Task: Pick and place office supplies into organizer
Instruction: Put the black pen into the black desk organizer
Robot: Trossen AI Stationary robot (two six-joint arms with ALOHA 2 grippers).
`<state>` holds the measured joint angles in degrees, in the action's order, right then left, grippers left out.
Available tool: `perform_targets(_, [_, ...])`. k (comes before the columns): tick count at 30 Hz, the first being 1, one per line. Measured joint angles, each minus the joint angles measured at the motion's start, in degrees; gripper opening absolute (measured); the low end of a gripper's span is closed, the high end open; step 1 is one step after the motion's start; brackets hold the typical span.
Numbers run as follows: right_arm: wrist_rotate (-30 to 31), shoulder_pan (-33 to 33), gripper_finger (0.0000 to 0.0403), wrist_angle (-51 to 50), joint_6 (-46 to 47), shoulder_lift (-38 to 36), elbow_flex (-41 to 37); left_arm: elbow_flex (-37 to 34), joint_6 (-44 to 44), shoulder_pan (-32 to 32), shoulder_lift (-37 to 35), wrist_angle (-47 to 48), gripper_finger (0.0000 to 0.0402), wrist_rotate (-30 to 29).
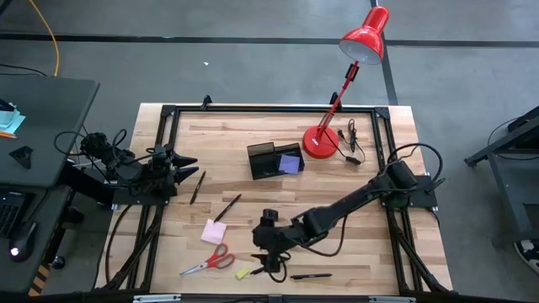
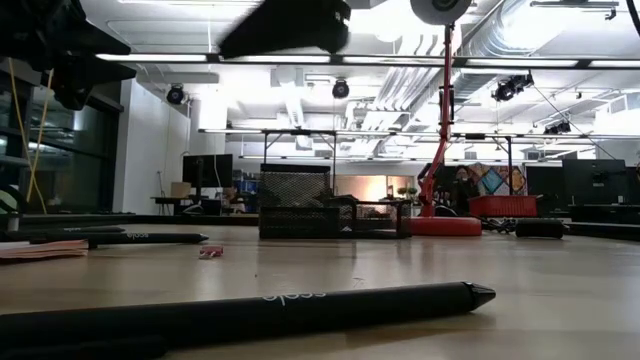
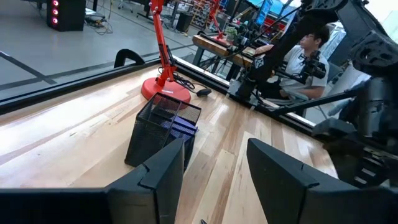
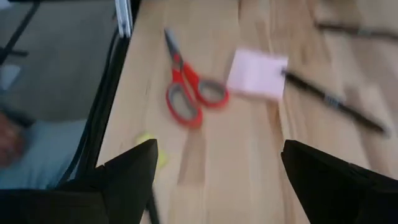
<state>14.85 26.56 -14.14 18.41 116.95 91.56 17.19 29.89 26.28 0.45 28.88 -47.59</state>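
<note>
1. The organizer [image 1: 274,159] sits in the upper middle of the high view, just left of the red desk lamp's base [image 1: 320,143]; a purple sticky-note pad [image 1: 290,163] already lies in its right compartment, so one item looks placed.
2. Still loose on the table [image 1: 370,252]: a pink sticky-note pad [image 1: 213,231] and red-handled scissors [image 1: 210,261] at lower left, a tiny yellow piece [image 1: 242,273] beside them, two black pens [image 1: 197,187] [image 1: 227,208] left of centre, and a third pen [image 1: 310,275] near the bottom edge. Most of the job is left, I judge.
3. The right gripper [image 1: 271,259] hovers at lower centre, between the yellow piece and the bottom pen, fingers spread wide and holding nothing.
4. The left gripper [image 1: 187,167] waits at the table's left edge, jaws partly apart and empty, pointing toward the organizer.
</note>
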Motion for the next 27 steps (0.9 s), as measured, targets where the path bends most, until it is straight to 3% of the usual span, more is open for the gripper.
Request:
perform_targets(11, [1.7, -1.3, 0.0334, 20.9, -2.0, 6.3, -3.6, 0.0, 0.0, 0.0, 0.1, 0.1, 0.0168, 0.7])
perform_targets(15, [8.2, -3.1, 0.0337, 26.0, -0.6, 10.8, -3.6, 0.0, 0.0, 0.0, 0.2, 0.2, 0.0168, 0.9])
perform_targets(22, [7.9, -5.4, 0.0378, 41.4, -5.5, 14.6, -3.5, 0.0, 0.0, 0.0, 0.2, 0.3, 0.0168, 0.9])
perform_targets(27, [8.1, -5.8, 0.0399, 37.0, -4.1, 17.5, 1.6, 0.0, 0.0, 0.0, 0.2, 0.3, 0.0168, 0.9])
